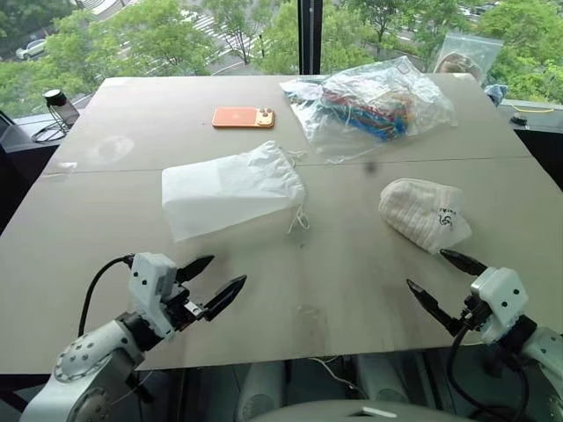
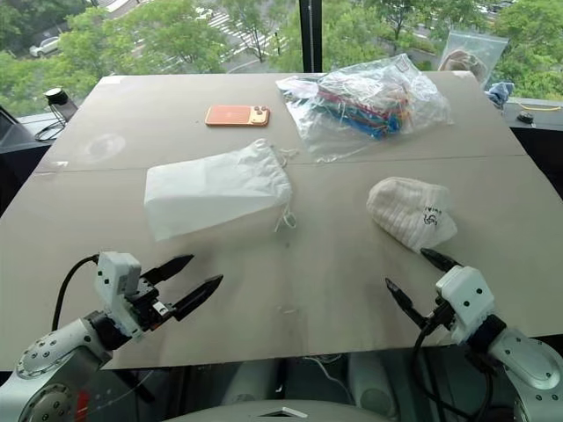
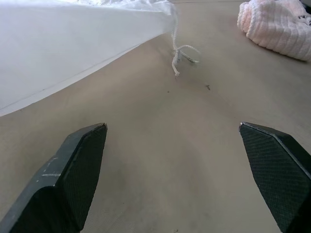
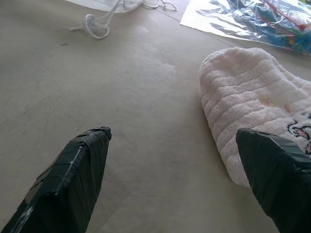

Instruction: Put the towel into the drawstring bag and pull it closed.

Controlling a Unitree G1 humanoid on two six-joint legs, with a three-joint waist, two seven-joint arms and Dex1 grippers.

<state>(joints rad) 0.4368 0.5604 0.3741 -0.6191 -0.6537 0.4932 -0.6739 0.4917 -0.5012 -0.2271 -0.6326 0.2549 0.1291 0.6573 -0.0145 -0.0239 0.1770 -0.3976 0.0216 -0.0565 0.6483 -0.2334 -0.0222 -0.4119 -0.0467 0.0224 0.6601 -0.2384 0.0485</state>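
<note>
Both claws are hanging spread and empty, the right gripper (image 1: 437, 274) sitting nearer the towel (image 1: 424, 214), which is lying just ahead of it, while the left gripper (image 1: 220, 280) is facing the drawstring bag (image 1: 230, 187).

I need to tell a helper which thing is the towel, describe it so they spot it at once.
Start at the grey table and look to its right half, just ahead of the right claw. The towel lies there alone: a rounded cream ribbed bundle with a small dark logo, unlike the flat white bag with cords.
</note>
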